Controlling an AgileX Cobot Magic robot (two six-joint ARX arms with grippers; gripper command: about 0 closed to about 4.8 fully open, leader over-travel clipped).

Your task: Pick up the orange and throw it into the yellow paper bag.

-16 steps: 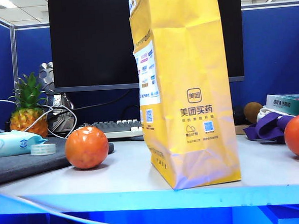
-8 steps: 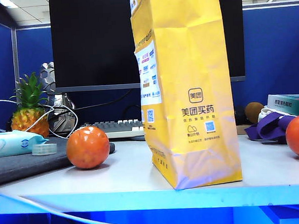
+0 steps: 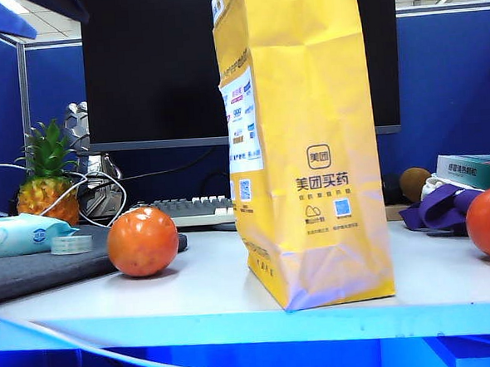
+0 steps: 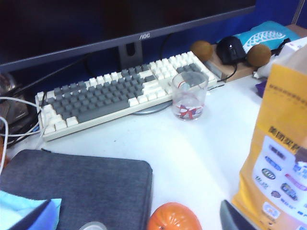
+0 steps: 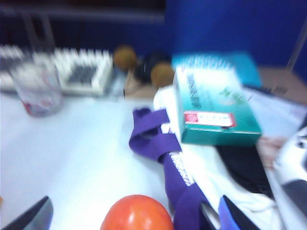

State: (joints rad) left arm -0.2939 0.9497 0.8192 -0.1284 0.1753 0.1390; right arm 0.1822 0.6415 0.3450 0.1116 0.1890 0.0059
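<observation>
The orange [image 5: 136, 214] is being seen in the right wrist view low between the two fingertips of the right gripper [image 5: 134, 216]. The jaws are being held wide on either side of it, and no contact with the fruit is being shown. A purple strap [image 5: 158, 143] is lying just beside the orange on the counter [image 3: 209, 277], with a teal box [image 5: 216, 110] beyond it. In the exterior view this orange is being cut by the right edge, well apart from the yellow paper bag [image 3: 307, 105].

The left gripper [image 4: 134, 219] is being held over the other side of the counter, its jaws also spread wide and holding nothing. A second, ridged orange fruit [image 4: 173, 218] is lying under them, between a grey pad [image 4: 81, 187] and the bag.

The bag is being kept upright in the middle of the counter, its top out of view, so its contents cannot be told. A clear glass [image 4: 189, 96] with a red bow print is standing in front of the keyboard [image 4: 115, 91].
</observation>
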